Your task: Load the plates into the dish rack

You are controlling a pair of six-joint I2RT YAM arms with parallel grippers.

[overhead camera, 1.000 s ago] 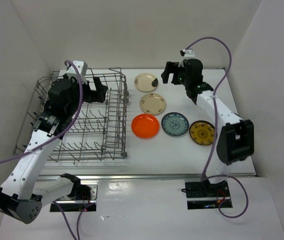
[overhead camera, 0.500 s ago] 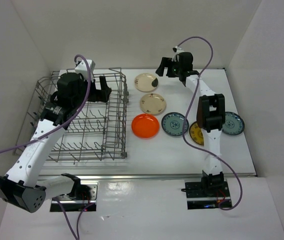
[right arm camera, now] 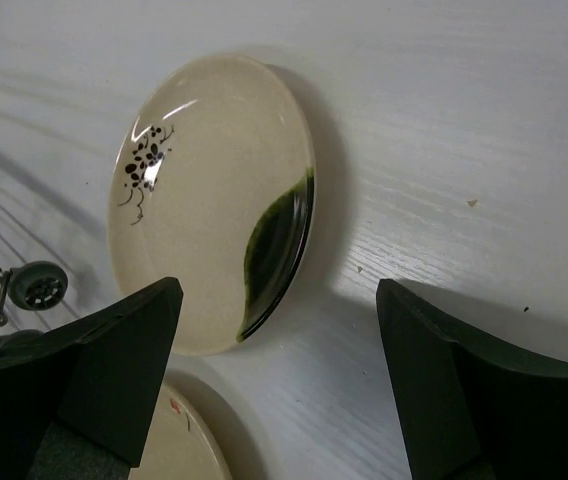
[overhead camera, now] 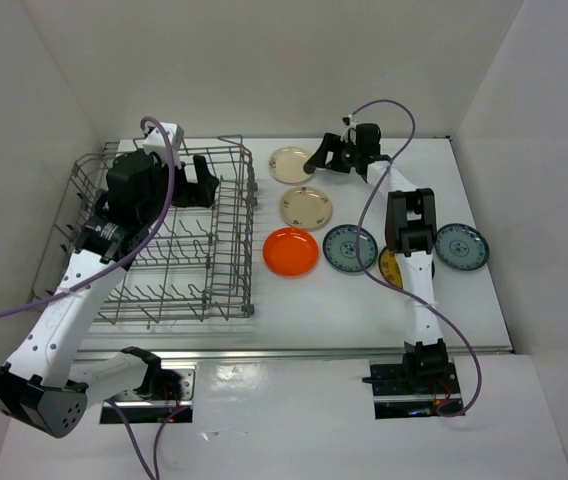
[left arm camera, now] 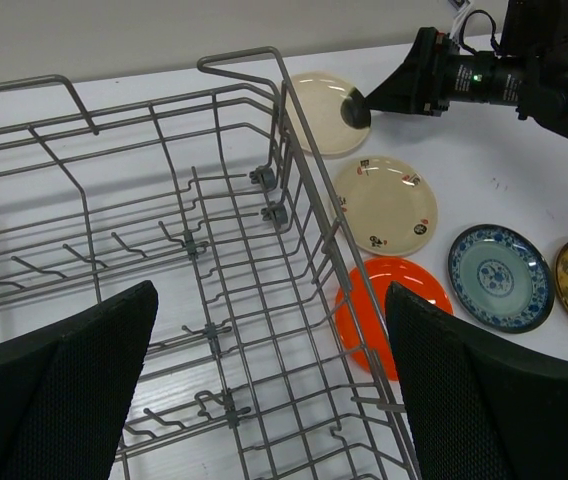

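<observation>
Hovering over the round cream plate with a green-black mark (right arm camera: 204,200), just right of the grey wire dish rack (overhead camera: 222,262), my right gripper (right arm camera: 276,292) gapes wide; my left gripper (left arm camera: 269,300) hangs above the rack, jaws parted.

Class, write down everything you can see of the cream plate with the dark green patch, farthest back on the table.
The cream plate is small, round and shallow, with a glossy, ceramic-looking glaze. A dark green patch sweeps along one edge; a sprig of dark dots marks the opposite side. It lies flat, face up, on the white table, beside the far corner of the dish rack, apart from the second cream plate. The open right gripper hovers by its green edge; contact cannot be told.
</observation>
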